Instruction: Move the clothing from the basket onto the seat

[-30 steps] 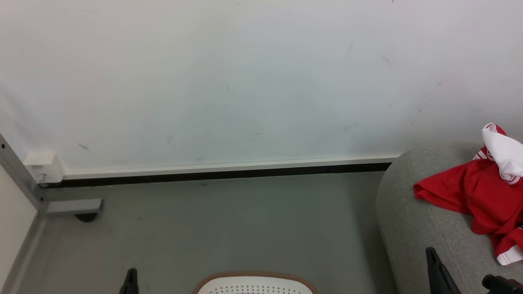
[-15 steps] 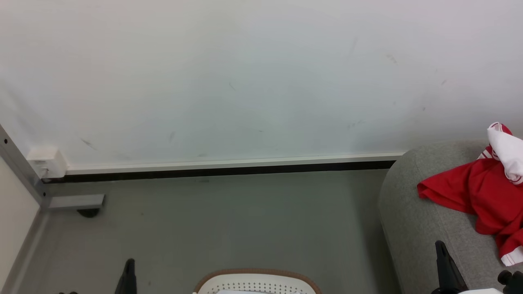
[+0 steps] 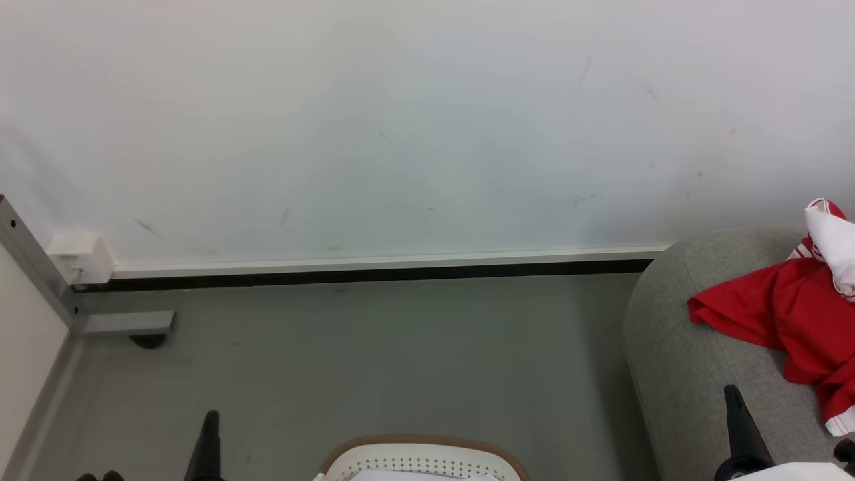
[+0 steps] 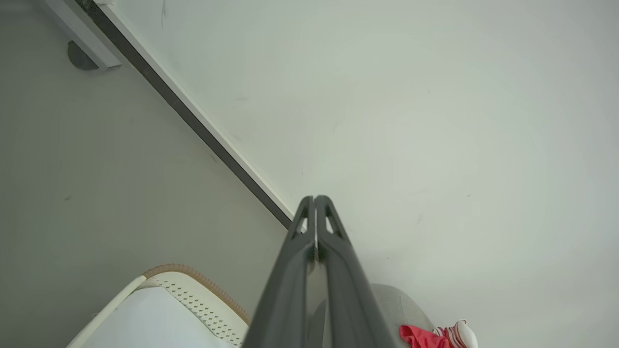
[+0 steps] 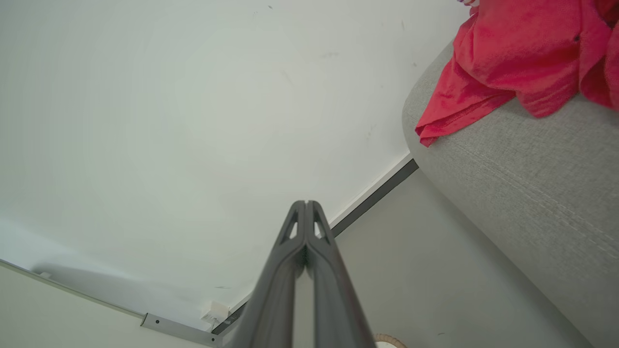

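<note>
The cream basket (image 3: 421, 459) with its brown rim peeks in at the bottom middle of the head view, on the floor; something pale lies inside, too little showing to name. Red clothing (image 3: 781, 314) with a white part lies crumpled on the grey seat (image 3: 681, 374) at the right. My left gripper (image 3: 210, 427) stands shut left of the basket, holding nothing. My right gripper (image 3: 733, 401) is shut in front of the seat's near corner, also with nothing in it. The left wrist view shows shut fingertips (image 4: 315, 199) above the basket (image 4: 193, 297). In the right wrist view, shut fingertips (image 5: 305, 204) point at the wall, left of the clothing (image 5: 508, 53) and seat (image 5: 522, 183).
A white wall with a black baseboard strip (image 3: 374, 272) runs behind the grey floor (image 3: 401, 361). At the left stands a grey metal frame foot on a caster (image 3: 130, 325), with a small white box (image 3: 80, 257) on the wall above it.
The whole head picture has shifted a little, so the camera has moved. Both grippers' fingers reach higher into the head view, and more of the basket shows. Both stay shut.
</note>
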